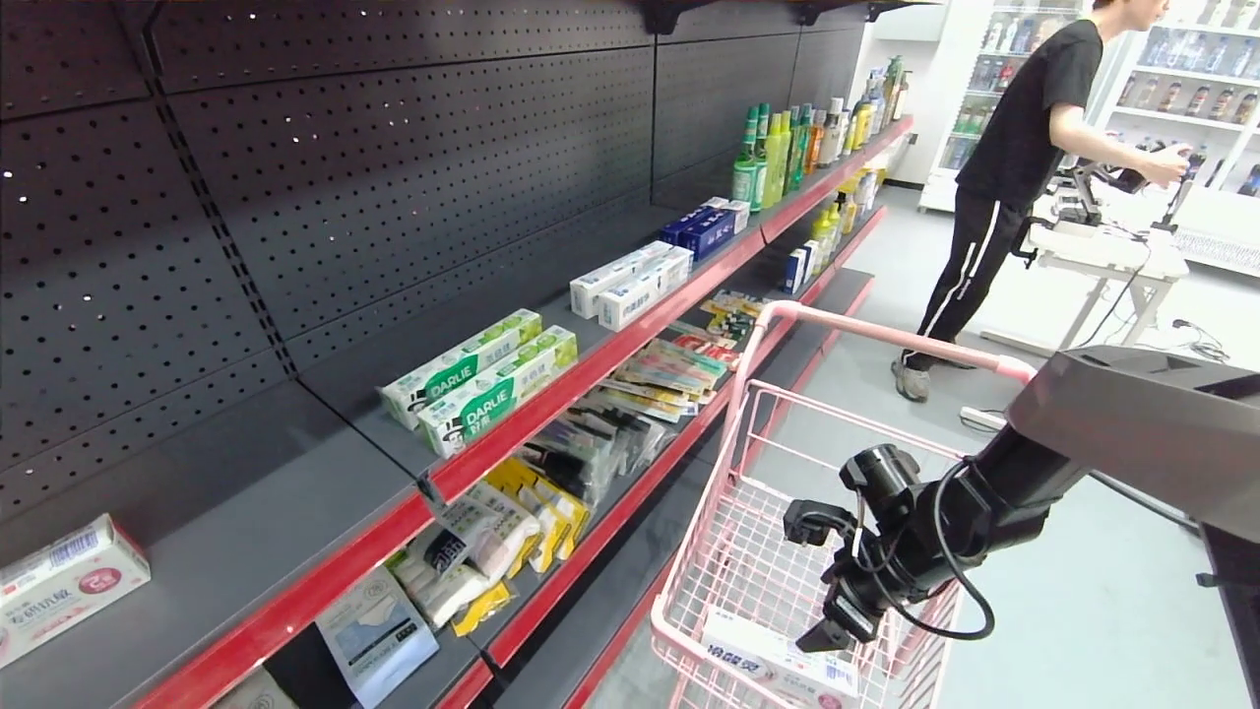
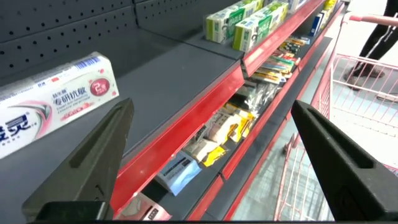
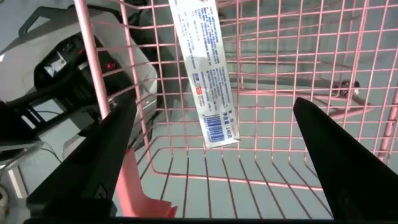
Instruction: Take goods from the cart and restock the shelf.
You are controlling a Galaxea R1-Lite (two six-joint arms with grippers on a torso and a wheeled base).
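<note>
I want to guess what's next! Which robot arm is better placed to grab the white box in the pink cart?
Probably the right. Its open right gripper hangs above the long white cardboard box lying in the pink wire cart. The left gripper, also open, is by the dark grey shelf.

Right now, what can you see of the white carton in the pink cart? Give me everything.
The long white cardboard carton lies flat on the wire floor of the pink wire cart, at the end nearest the robot. Its faces carry blue print, with a small red mark and a barcode near one end. It looks undented. Only the cart's wires touch it. The right hand hangs open above it, clear of its surface.
</note>
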